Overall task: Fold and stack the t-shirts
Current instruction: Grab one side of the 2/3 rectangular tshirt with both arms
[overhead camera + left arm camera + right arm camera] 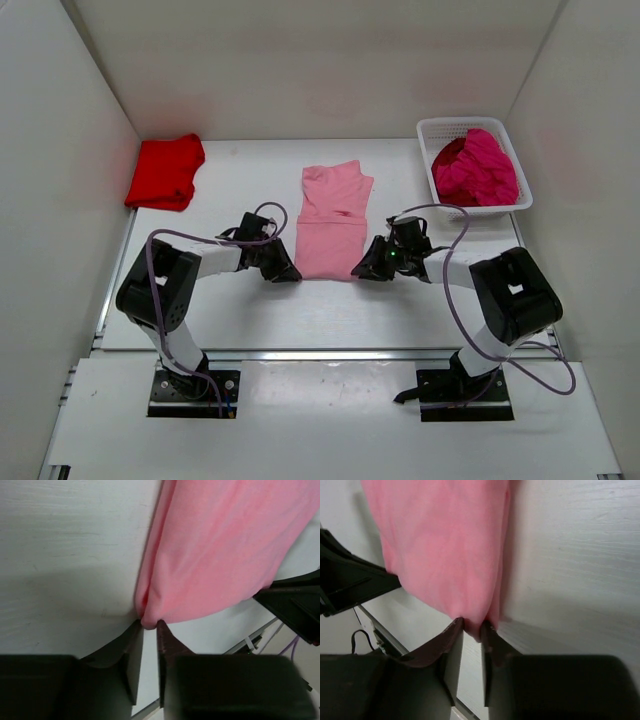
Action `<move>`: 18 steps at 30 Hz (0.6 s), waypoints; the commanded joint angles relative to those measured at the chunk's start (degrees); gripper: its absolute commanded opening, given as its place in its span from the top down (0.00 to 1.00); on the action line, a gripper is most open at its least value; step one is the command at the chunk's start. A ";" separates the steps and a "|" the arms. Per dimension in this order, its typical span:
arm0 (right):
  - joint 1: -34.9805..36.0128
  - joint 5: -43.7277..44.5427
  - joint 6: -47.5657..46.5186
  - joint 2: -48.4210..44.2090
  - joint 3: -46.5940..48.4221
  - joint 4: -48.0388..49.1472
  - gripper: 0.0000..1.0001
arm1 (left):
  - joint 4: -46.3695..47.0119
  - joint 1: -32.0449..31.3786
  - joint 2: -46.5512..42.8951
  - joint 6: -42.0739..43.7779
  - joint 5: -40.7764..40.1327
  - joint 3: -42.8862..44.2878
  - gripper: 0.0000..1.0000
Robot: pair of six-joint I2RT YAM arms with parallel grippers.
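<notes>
A light pink t-shirt (pixel 331 226) lies lengthwise at the table's middle, folded into a narrow strip. My left gripper (pixel 287 272) is shut on its near left corner; the left wrist view shows pink cloth (pixel 220 555) pinched at the fingertips (pixel 165 632). My right gripper (pixel 363 270) is shut on the near right corner, with pink cloth (pixel 445 545) pinched between its fingertips (pixel 454 630). A bright red t-shirt (pixel 165 172) lies folded at the far left. Deep magenta t-shirts (pixel 478 168) fill the basket.
A white plastic mesh basket (pixel 430 130) stands at the far right. White walls close in the table on three sides. The opposite gripper shows as a dark shape in each wrist view, at right (pixel 295 605) and at left (pixel 350 580).
</notes>
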 commanded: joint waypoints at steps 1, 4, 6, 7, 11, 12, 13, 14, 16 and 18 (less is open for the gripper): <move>0.54 1.53 1.70 1.57 -0.84 3.84 0.84 | -0.92 0.41 -0.06 0.18 -3.95 -2.10 0.74; 0.72 1.88 1.35 1.66 -1.02 3.76 0.95 | -0.91 0.76 0.37 0.88 -4.73 -1.84 0.88; 1.60 2.06 0.65 1.49 -1.28 1.57 1.00 | -1.79 0.33 0.29 1.85 -5.35 -0.87 1.00; 2.04 2.15 0.47 0.18 -1.63 1.04 1.00 | -3.27 -0.20 -0.58 2.46 -5.35 -0.17 1.00; 6.07 3.12 0.29 -6.84 -3.82 -4.48 1.00 | -11.60 -1.61 -7.33 7.03 -4.66 -0.51 1.00; 7.22 3.38 -0.14 -9.30 -3.74 -5.90 0.99 | -14.42 -1.00 -8.75 7.73 -4.22 -1.12 1.00; 7.66 3.38 -0.23 -10.54 -3.65 -8.70 1.00 | -16.02 -0.12 -11.81 8.79 -2.99 -1.82 1.00; 8.10 3.82 -0.41 -12.99 -2.96 -11.51 1.00 | -18.90 1.54 -15.23 10.10 -2.46 -1.83 1.00; 8.29 4.08 -0.84 -16.87 -1.46 -16.09 1.00 | -25.14 3.22 -18.60 11.95 -2.54 -0.09 1.00; 6.62 3.38 -1.46 -17.58 2.48 -18.29 1.00 | -28.32 2.53 -19.05 13.28 -3.50 3.87 1.00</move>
